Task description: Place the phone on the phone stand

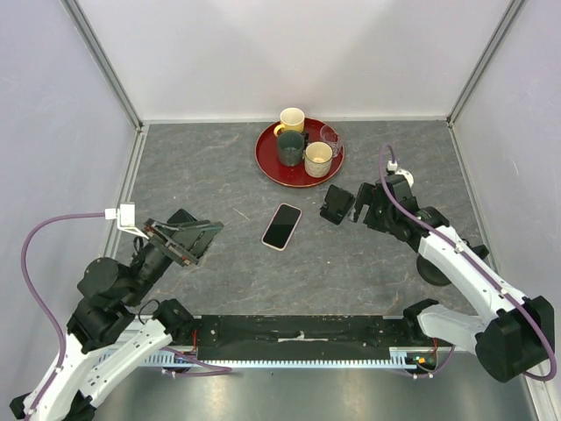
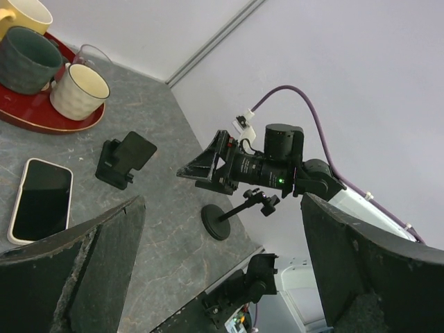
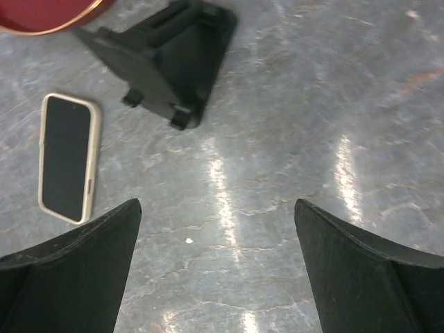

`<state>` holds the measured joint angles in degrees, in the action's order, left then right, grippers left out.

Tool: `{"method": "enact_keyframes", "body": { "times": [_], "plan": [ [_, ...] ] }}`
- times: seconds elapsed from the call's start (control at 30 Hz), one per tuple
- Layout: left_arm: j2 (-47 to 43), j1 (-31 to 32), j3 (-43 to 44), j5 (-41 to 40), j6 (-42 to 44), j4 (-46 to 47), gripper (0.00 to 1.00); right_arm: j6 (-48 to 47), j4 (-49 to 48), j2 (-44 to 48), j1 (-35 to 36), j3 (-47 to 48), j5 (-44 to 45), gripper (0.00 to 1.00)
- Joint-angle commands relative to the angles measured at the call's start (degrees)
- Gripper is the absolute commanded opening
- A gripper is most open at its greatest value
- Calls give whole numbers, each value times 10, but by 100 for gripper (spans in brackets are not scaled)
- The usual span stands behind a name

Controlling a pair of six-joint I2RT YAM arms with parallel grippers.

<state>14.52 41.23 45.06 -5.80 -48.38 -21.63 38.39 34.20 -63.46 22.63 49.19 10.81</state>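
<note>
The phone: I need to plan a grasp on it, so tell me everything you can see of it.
The phone is a slim rectangle with rounded corners, a glossy black screen, dark, and a pale cream case edge. It lies flat, screen up, on the grey stone-look table, at a slant in the top view, nearer than the red tray and apart from it. Only the table touches it.

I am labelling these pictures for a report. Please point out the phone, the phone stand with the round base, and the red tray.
phone point(image 1: 281, 226), top view, middle of the black screen.
phone stand point(image 2: 216, 223), left wrist view, round disc base.
red tray point(image 1: 268, 162), top view, bare left part.
</note>
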Motion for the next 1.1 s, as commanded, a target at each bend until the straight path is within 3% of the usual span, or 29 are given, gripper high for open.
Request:
{"method": "enact_keyframes", "body": {
  "times": [0.0, 0.17, 0.3, 0.43, 0.57, 0.9, 1.07],
  "plan": [
    [-2, -1, -7, 14, -25, 19, 99, -42, -92, -9, 21, -2, -91, 98],
    [-9, -1, -14, 18, -30, 19, 99, -97, -159, 4, 30, -33, -96, 98],
    [-10, -1, -22, 18, -35, 18, 99, -76, -169, -34, 29, -6, -56, 98],
    [-3, -2, -23, 25, -49, 23, 99, 69, -125, -94, 56, 41, 67, 98],
    [3, -2, -24, 36, -55, 31, 99, 146, -97, -162, 106, 90, 169, 98],
    [-1, -2, -33, 42, -63, 31, 99, 282, 12, -280, 149, 187, 324, 98],
    [-2, -1, -31, 40, -58, 29, 98, 270, 13, -339, 150, 217, 324, 98]
  ]
}}
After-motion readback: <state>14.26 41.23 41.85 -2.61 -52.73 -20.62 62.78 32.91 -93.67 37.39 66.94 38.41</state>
